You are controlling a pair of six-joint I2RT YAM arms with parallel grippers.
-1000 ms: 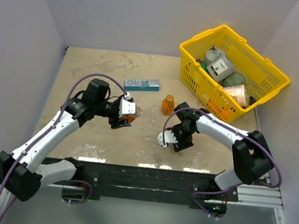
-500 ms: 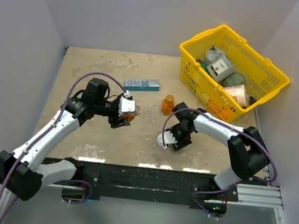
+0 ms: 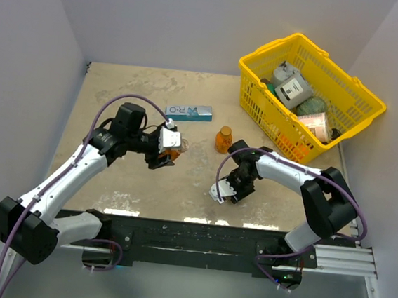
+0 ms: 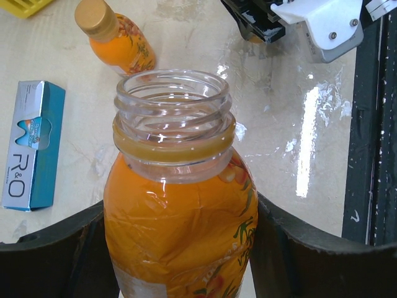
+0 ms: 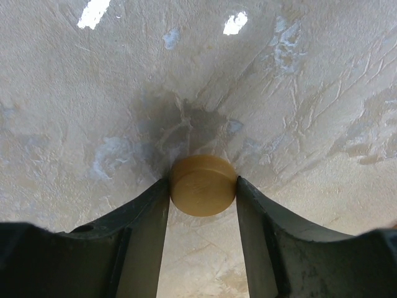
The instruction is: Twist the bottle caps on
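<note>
Two bottles are in play, and only one lacks its cap. The left hand [image 3: 162, 151] is clamped on the open bottle [image 4: 180, 211], its fingers [image 4: 59, 261] pressing the rounded body from both sides, with the threaded neck bare and clear above them. That body looks thin, glossy and somewhat yielding, so a hold low on the body, as here, seems right, and a hard squeeze could dent it. Beyond this hand and slightly to its right lies the blue box [image 4: 31, 146]; further out stands the capped bottle [image 4: 118, 43], well apart from the held one. To the right, the right hand [image 3: 224, 191] is down at the table [image 5: 279, 74], its fingers [image 5: 146, 223] touching the loose cap [image 5: 203, 185] on opposite sides of its rim while the cap sits flat on the surface. The cap is probably light, stiff and smooth, so the rim is the only purchase and it could slip or tip. Bare table surrounds this hand, and the space between the hands looks open. The yellow basket [image 3: 269, 117] stands beyond it to the right.
</note>
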